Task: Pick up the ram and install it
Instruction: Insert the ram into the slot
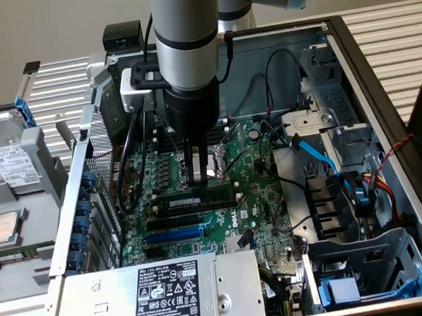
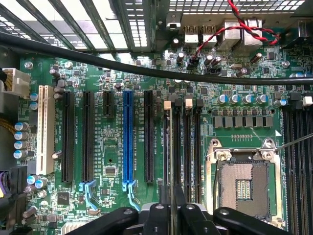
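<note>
**Inside the open computer case: gripper over the seated ram**

Inside the open grey metal computer case (image 1: 376, 71), the black two-fingered gripper (image 1: 195, 174) hangs just above the long, narrow green ram (image 1: 199, 200) stick. The ram lies along a memory slot on the large green motherboard (image 2: 112, 161), beside the silver processor socket (image 2: 243, 183). Whether the jaws are parted or pinching the stick, I cannot tell.

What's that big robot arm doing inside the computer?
The grey robot arm is reaching down into an open computer case. Its claw is right above a long, flat green memory stick with black chips, which stands in a slot on the large green motherboard, beside the empty silver processor socket. Whether the claw is gripping the stick or letting go isn't clear.
</note>
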You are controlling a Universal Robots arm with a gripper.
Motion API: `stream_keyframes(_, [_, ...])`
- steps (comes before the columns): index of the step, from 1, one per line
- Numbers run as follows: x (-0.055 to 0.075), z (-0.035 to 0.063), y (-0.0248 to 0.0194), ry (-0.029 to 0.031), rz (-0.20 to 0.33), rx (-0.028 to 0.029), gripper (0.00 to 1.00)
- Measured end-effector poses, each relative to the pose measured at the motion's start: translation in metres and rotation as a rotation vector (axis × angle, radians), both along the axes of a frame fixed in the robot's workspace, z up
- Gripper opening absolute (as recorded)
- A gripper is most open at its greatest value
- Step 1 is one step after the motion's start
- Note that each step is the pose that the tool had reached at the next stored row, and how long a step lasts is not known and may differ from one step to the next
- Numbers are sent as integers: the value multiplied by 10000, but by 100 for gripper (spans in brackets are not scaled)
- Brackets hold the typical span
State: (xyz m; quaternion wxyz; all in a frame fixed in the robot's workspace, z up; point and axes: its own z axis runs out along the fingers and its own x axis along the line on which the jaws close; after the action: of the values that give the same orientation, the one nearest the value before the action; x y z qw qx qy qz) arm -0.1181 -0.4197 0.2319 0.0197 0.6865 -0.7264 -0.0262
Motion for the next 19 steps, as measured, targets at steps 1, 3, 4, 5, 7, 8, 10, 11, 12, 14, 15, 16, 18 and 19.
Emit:
stream_keyframes(1, [0,0,0,0,0,0,26])
stream_keyframes(3, [0,0,0,0,0,0,32])
stream_keyframes(4, [0,0,0,0,0,0,38])
stream_keyframes(5, [0,0,0,0,0,0,38])
stream_keyframes(7, [0,0,0,0,0,0,38])
stream_keyframes(8, [0,0,0,0,0,0,38])
stream_keyframes(10, [0,0,0,0,0,0,38])
stream_keyframes(11, [0,0,0,1,0,0,38])
stream_keyframes(12, [0,0,0,0,0,0,38])
stream_keyframes(14, [0,12,0,0,1,-14,38])
stream_keyframes(15, [0,27,0,0,1,-27,38])
stream_keyframes(16, [1,44,0,0,2,-32,38])
stream_keyframes(18, [0,63,0,0,0,-35,38])
stream_keyframes(19, [0,68,0,0,0,-35,38])
